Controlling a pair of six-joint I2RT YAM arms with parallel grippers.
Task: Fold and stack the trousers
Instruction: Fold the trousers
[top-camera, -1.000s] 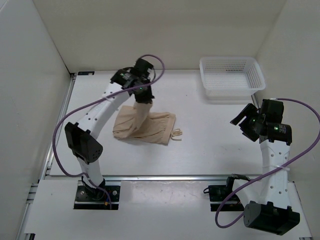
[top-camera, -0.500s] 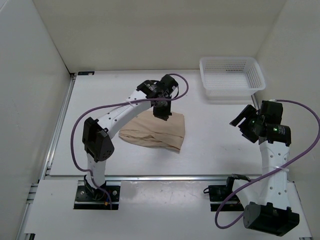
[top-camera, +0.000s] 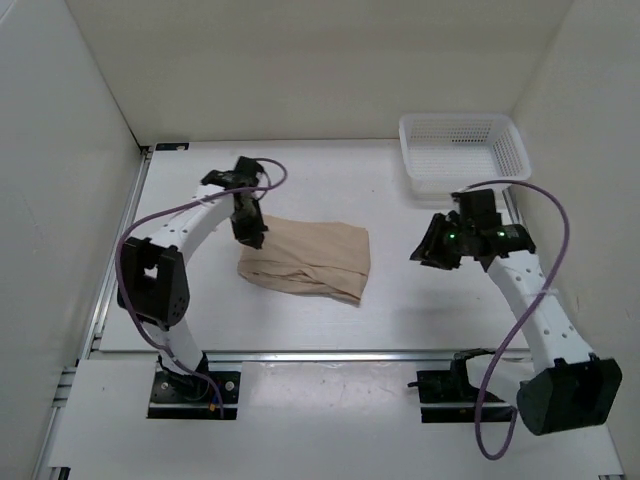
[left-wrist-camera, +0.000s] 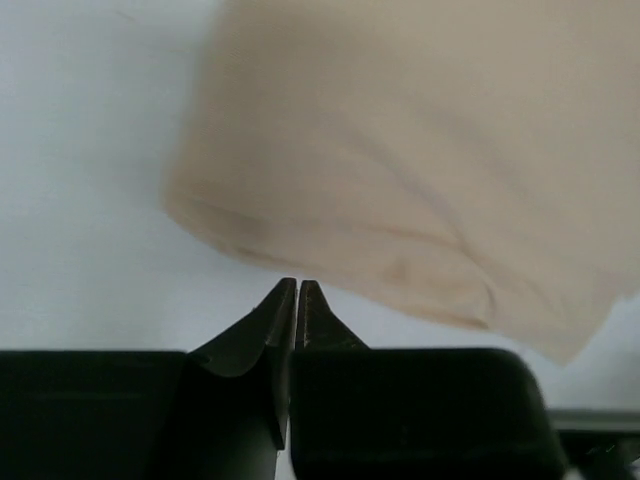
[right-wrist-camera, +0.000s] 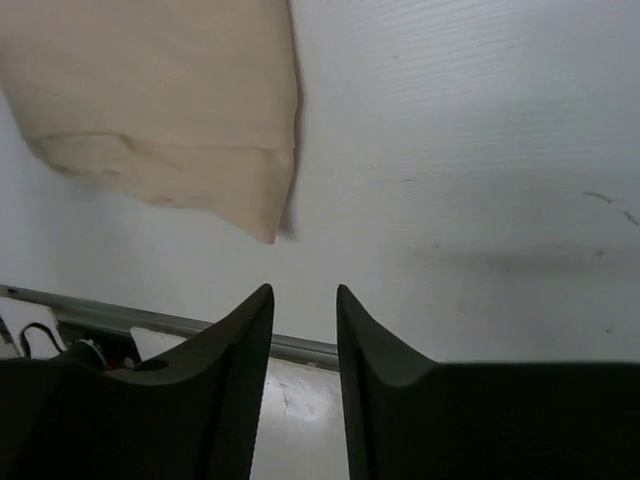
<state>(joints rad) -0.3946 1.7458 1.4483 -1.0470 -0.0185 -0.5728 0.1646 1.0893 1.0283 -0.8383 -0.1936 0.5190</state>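
Top external: 1 pr beige trousers (top-camera: 315, 258), 1 white basket (top-camera: 465, 180) far-right.

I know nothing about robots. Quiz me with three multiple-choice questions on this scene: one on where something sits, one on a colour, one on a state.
1. Where is the white plastic mesh basket?
A) at the far right corner of the table
B) between the arm bases
C) on top of the trousers

2. What colour are the soft cloth trousers?
A) blue
B) beige
C) black

3. How is the left gripper?
A) shut and empty
B) wide open
C) clamped on the basket

Answers:
1 A, it stands against the far right edge.
2 B, the fabric is light tan.
3 A, the wrist view shows it closed tight with nothing held.
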